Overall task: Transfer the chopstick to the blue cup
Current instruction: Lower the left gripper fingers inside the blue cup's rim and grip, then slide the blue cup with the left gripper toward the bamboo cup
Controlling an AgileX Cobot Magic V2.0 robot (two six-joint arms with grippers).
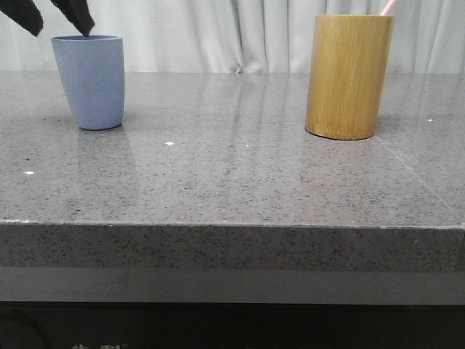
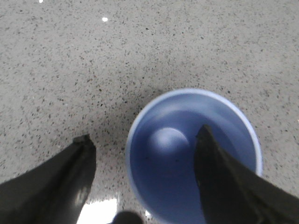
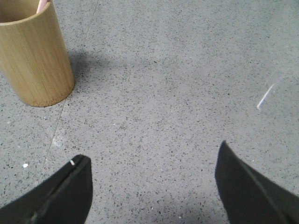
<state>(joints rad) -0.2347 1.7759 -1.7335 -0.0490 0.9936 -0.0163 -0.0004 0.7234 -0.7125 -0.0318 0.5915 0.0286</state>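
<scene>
The left claw (image 2: 145, 158) is spread wide and holding nothing, hanging right over the blue cup (image 2: 191, 158). In its wrist view one finger sits over the cup's mouth and the other is off to the side above the bare table (image 2: 140, 56). The front view has the two dark fingertips (image 1: 81, 20) just above the cup's rim (image 1: 89, 38). The inside of the cup looks empty, just the pale bottom.

The right claw (image 3: 154, 186) is also wide apart and empty, hovering over open table. The bamboo holder (image 3: 35, 60) sits a bit away from it, off toward one corner of that wrist view.

The chopstick (image 1: 389, 6) is in the bamholder's twin view up front, a pink tip poking out of the top of the bamboo holder (image 1: 347, 76) on the right side of the table, well apart from the blue cup (image 1: 90, 83) on the left. The right wrist view catches a sliver of pink (image 3: 43, 4) at the holder's rim too.

So progress-wise, basically nothing is done yet. The chopstick isn't grabbed, isn't lifted, and the cup has nothing in it. What's left is the whole job: get a claw on the stick, pull it out of the holder, carry it across and drop it in the cup. The right claw looks like the likelier one for the pick since it's nearer the holder.
</scene>
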